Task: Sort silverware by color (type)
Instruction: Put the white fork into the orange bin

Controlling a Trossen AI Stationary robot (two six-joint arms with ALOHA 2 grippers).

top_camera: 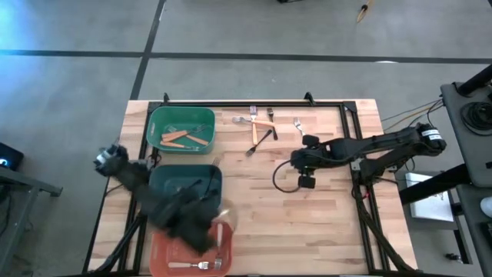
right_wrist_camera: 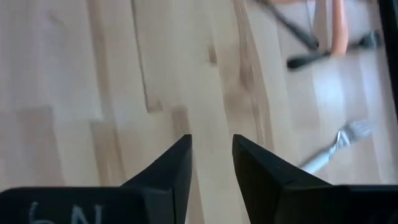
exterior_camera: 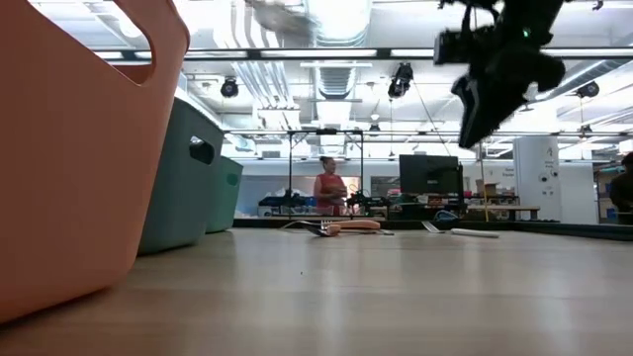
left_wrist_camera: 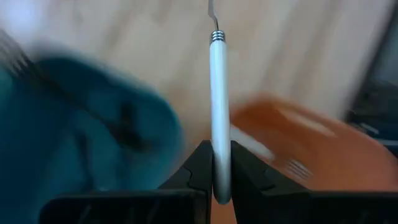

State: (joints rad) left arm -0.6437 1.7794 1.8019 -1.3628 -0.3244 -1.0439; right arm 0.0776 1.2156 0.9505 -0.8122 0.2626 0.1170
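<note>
**White fork on its way to the salmon bin**

The left gripper (left_wrist_camera: pixel 221 180) is clamped on a white fork (left_wrist_camera: pixel 219 106), its handle pinched upright between both fingers. From above, that arm hangs over the gap between the teal bin (top_camera: pixel 160 178) and the salmon bin (top_camera: pixel 157 254), so the fork looks bound for the salmon one, where at least 1 white fork (top_camera: pixel 196 265) already lies.

The green bin (top_camera: pixel 157 123) holds about 3 orange forks (top_camera: pixel 175 137), perhaps with a darker piece among them; I cannot tell for sure. The teal bin sits mostly under the arm, though the left wrist view hints at a dark fork (left_wrist_camera: pixel 68 93) inside.

Out on the table (top_camera: pixel 323 223), near the far edge, about 5 pieces are left: 2 orange forks (top_camera: pixel 254 127), 2 black forks (top_camera: pixel 261 141) and 1 white fork (top_camera: pixel 297 124), lying close together, some crossing.

The right gripper (right_wrist_camera: pixel 211 155) hovers over bare wood just beside that pile, its fingers apart and holding nothing.

By my reckoning the sorting is a bit past halfway, with each bin started and the pile still to clear.

A person (exterior_camera: pixel 329 188) stands far off in the room behind.
</note>
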